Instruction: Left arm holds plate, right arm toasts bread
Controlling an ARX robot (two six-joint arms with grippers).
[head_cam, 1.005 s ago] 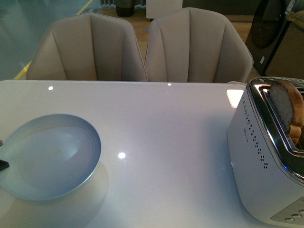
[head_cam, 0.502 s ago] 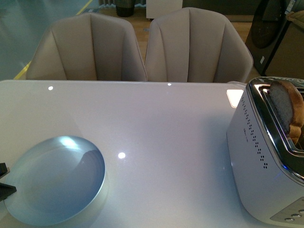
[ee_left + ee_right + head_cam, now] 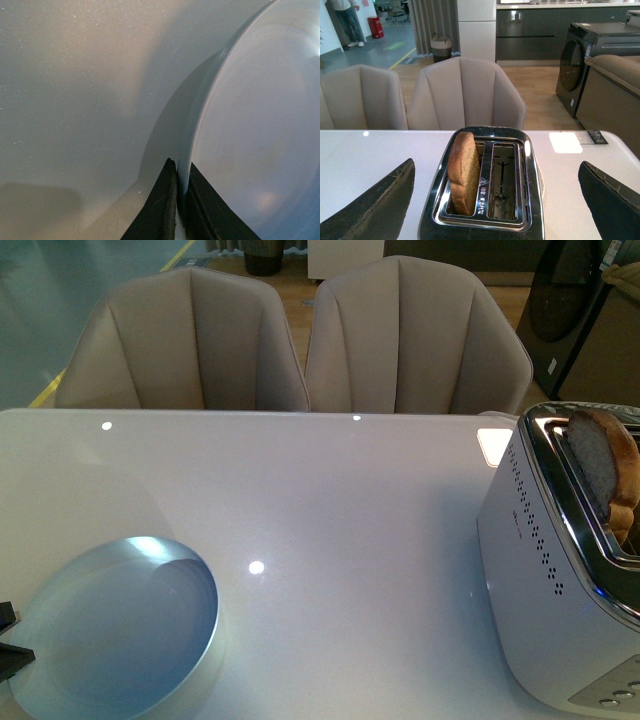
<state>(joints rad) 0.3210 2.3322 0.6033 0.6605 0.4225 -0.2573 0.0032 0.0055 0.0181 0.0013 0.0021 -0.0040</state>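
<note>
My left fingers (image 3: 176, 200) are pinching the raised rim of the plate (image 3: 260, 130), which is spreading away from their tips and tilting above the white worktop (image 3: 360, 500). My right fingers (image 3: 500, 200) are hanging spread wide above the toaster (image 3: 485, 180), and between them the bread (image 3: 463, 172) is standing upright in one slot.

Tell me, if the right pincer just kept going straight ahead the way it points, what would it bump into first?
Most likely the toaster, which sits straight ahead between the open right pincer fingers, with the bread standing up in one slot. Depth is hard to judge, so it might touch the bread top first.
</note>
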